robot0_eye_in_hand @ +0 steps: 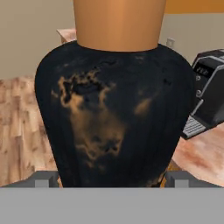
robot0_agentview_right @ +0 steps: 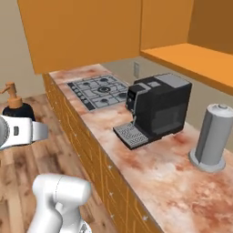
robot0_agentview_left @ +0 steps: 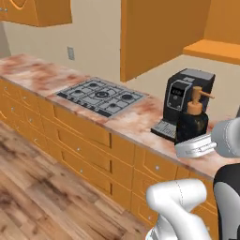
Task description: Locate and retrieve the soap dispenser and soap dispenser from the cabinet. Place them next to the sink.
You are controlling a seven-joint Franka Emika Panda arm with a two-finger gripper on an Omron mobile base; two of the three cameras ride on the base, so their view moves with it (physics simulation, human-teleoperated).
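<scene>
The end effector (robot0_eye_in_hand: pixel 112 177) is clenched on the black soap dispenser (robot0_agentview_left: pixel 191 123), a fingertip (robot0_eye_in_hand: pixel 43 178) on each side of its body, holding it upright off the front of the worktop (robot0_agentview_right: pixel 154 168). Further right stand a coffee machine (robot0_agentview_right: pixel 157 109) and a grey cylinder (robot0_agentview_right: pixel 211 136).

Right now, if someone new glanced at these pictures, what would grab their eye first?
The black soap dispenser with its copper-orange pump, held in the claw in front of the counter's edge, looms huge in the hand view. Behind it on the marbled pink counter stands a black coffee machine, with a gas hob further along. A plain grey cylinder stands alone on the counter beyond the machine.
</scene>
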